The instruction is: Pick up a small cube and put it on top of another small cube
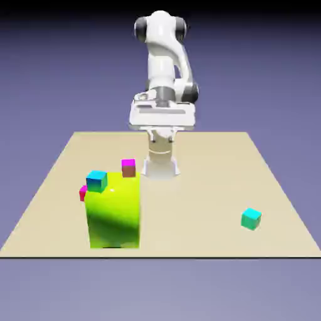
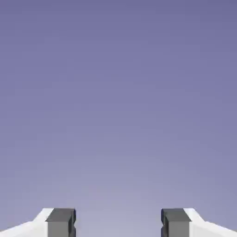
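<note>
small cubes (image 1: 251, 219) apart from the open gripper (image 2: 118, 223)

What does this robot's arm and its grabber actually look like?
The arm is glossy white, with smooth, rounded segments and dark grey or black round caps at its joints. Its hand is a wide white block. The gripper has two white fingers ending in small, squarish grey tips. I see no cables or markings.
</note>
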### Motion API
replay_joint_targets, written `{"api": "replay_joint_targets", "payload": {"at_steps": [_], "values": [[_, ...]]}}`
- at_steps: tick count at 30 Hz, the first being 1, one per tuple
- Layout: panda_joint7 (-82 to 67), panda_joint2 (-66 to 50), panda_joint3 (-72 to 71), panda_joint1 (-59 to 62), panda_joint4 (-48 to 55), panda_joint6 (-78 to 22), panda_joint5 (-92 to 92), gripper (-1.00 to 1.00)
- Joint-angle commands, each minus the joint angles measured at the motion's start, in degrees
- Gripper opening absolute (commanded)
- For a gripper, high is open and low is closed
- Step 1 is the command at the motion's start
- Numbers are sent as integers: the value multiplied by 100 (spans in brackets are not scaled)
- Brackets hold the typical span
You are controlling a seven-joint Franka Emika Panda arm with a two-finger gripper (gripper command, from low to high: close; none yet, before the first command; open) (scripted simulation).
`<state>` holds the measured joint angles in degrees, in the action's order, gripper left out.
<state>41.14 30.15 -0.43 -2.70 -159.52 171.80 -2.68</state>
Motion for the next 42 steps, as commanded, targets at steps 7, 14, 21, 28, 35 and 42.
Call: {"api": "replay_joint_targets", "payload": {"at_steps": [7,14,21,28,35,42], "values": [[-762,-1454,-250,-1169,860,-1279,-1554,0],[-1524,-2907,-500,-2337,1720,-2558,-3107,0],[-2286,-4361,-750,-3506,2580,-3836,-4661,0],[-2927,-5582,-960,-4487,3302,-4911,-5966,0],[-2615,-6132,-704,-4388,3466,-4570,-6448,-100],[-3382,-5077,-56,-3694,3692,-5735,-5240,-100]]}}
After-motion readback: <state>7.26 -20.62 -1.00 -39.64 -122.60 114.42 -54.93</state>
